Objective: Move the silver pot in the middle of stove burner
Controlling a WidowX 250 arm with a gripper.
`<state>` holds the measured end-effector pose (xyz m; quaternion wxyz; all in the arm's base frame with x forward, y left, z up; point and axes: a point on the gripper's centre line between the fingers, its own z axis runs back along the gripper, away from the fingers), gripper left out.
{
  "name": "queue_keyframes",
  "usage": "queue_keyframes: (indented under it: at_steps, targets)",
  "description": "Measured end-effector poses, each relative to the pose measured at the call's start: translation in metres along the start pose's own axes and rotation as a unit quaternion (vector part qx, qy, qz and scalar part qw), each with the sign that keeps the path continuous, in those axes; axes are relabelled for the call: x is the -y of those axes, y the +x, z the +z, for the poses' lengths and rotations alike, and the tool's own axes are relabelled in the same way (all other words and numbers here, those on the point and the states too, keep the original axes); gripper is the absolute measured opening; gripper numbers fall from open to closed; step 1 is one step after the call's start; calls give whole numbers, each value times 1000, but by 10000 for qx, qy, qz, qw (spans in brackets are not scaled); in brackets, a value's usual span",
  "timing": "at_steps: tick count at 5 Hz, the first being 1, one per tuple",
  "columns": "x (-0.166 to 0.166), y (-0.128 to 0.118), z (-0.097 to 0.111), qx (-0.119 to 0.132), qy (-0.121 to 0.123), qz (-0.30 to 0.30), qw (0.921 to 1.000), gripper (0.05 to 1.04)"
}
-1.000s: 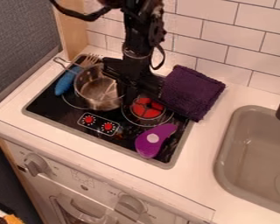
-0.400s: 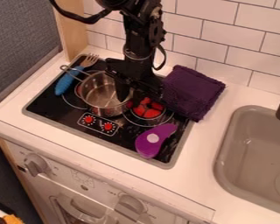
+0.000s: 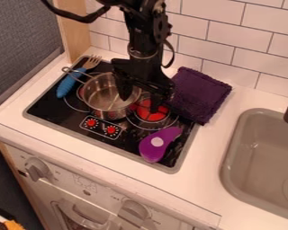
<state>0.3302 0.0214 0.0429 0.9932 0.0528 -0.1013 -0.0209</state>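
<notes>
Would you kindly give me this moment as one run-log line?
silver pot: off-centre on left burner | gripper: open, astride pot's right rim | task: pot not centred

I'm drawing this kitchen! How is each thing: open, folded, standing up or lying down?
Claw: open, fingers apart
Silver pot: upright, off-centre on the left burner
Blue-handled fork: lying down
Dark purple cloth: folded
Purple thing with a pale spot: lying down
</notes>
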Motion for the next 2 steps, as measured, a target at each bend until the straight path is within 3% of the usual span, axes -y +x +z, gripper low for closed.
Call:
queue_keyframes:
  at_steps: [1, 2]
  targets:
    - [2, 1, 9, 139, -300, 23, 9995, 1005]
    - [2, 0, 15, 114, -456, -17, 9989, 1001]
